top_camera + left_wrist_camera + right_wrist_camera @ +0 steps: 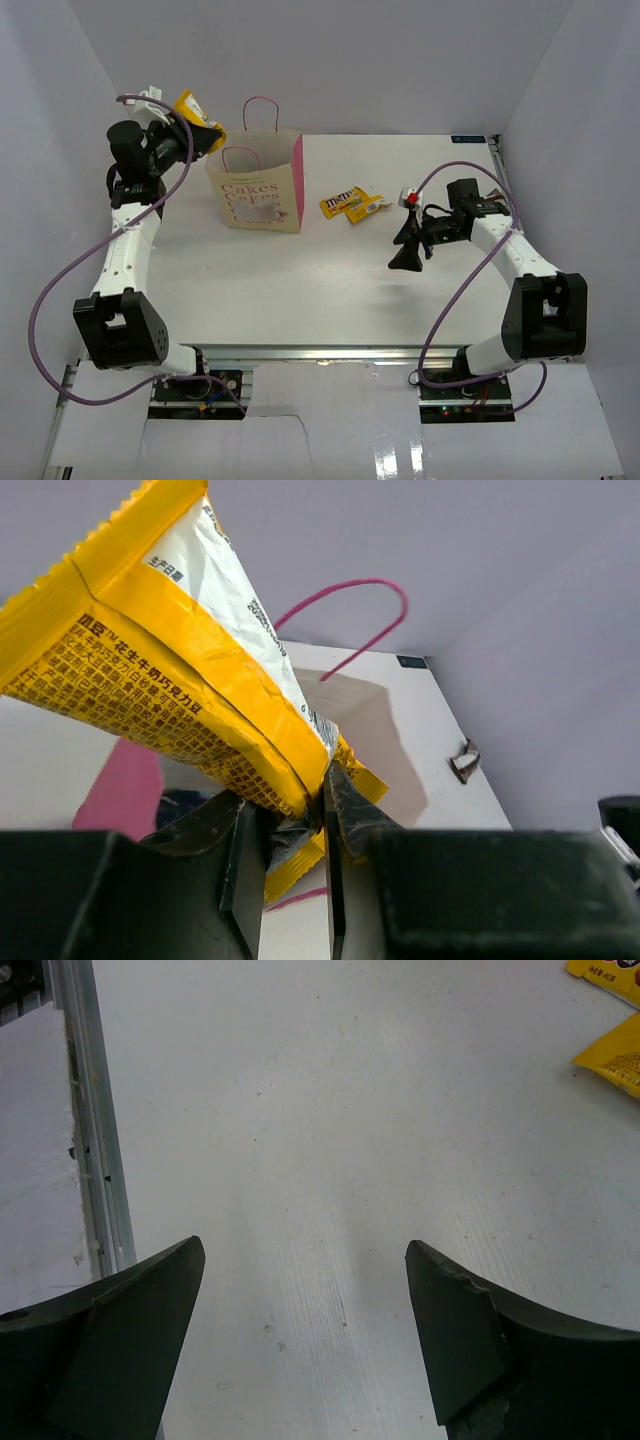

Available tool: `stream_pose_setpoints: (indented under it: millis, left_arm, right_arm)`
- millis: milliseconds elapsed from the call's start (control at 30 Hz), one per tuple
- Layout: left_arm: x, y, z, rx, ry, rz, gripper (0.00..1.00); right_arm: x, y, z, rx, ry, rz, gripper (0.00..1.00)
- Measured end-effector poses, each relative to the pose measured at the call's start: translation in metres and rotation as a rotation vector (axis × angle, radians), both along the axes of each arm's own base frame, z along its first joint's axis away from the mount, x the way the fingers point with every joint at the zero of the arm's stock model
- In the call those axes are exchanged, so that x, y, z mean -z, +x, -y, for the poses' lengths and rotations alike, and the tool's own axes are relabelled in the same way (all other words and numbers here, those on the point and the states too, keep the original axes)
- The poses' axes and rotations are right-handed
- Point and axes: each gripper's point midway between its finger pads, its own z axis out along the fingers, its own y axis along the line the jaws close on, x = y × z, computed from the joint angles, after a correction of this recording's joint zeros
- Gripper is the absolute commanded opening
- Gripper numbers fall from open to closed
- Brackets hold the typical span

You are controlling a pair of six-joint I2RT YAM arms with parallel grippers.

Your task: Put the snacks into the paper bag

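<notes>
Pinching a yellow packet (150,660) left of the bag (255,195), left gripper (322,780); right gripper (303,1248) spread, right of bag, packets (352,204) between

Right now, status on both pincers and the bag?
Left pincer shut on yellow packet, near paper bag. Right pincer open, empty. Other yellow packets not yet bagged.

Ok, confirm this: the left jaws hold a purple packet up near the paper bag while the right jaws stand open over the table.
Not purple: the left wrist view shows a yellow packet. The left jaws do hold it near the paper bag, right jaws open over the table.
</notes>
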Motion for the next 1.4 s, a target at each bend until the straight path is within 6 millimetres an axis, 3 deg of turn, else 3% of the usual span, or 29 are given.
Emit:
stream_pose_setpoints:
  millis: [100,200,467,567,600,667,767,900,1100,1167,1267,1400]
  left_arm:
    - [-0.015,0.003,0.018,0.083,0.041,0.057,0.11]
    - [-0.015,0.010,0.030,0.128,0.065,0.064,0.13]
    - [0.024,0.019,0.070,0.216,0.108,-0.033,0.24]
    - [0.033,0.020,0.074,0.213,0.115,-0.060,0.40]
    - [0.034,0.021,0.073,0.208,0.118,-0.063,0.54]
    - [0.035,0.021,0.074,0.204,0.128,-0.062,0.70]
    - [0.035,0.023,0.072,0.186,0.134,-0.065,0.73]
    - [0.035,0.026,0.067,0.153,0.143,-0.067,0.74]
    - [0.034,0.028,0.049,0.044,0.185,-0.084,0.84]
    - [0.023,0.022,0.040,-0.009,0.205,-0.070,0.87]
    - [0.002,-0.004,0.028,-0.083,0.225,-0.023,0.90]
    - [-0.019,-0.061,0.014,-0.164,0.231,0.046,0.93]
  right_arm:
    - [-0.002,-0.001,0.002,0.005,0.000,0.010,0.87]
    - [-0.004,-0.003,0.003,0.009,-0.001,0.019,0.87]
    - [-0.004,-0.003,0.004,0.012,-0.004,0.021,0.87]
    - [-0.004,-0.002,0.004,0.012,-0.004,0.020,0.87]
    - [-0.004,-0.002,0.004,0.013,-0.004,0.021,0.87]
    - [-0.004,-0.001,0.004,0.015,-0.006,0.019,0.86]
    - [-0.001,0.001,0.005,0.045,-0.018,-0.013,0.85]
    - [0.009,0.031,0.011,0.252,-0.061,-0.117,0.85]
    - [0.030,0.104,0.008,0.692,-0.051,-0.416,0.90]
    - [0.034,0.127,0.002,0.785,-0.003,-0.500,0.91]
    - [0.040,0.154,-0.010,0.884,0.065,-0.624,0.93]
    - [0.055,0.179,-0.027,0.960,0.105,-0.716,0.92]
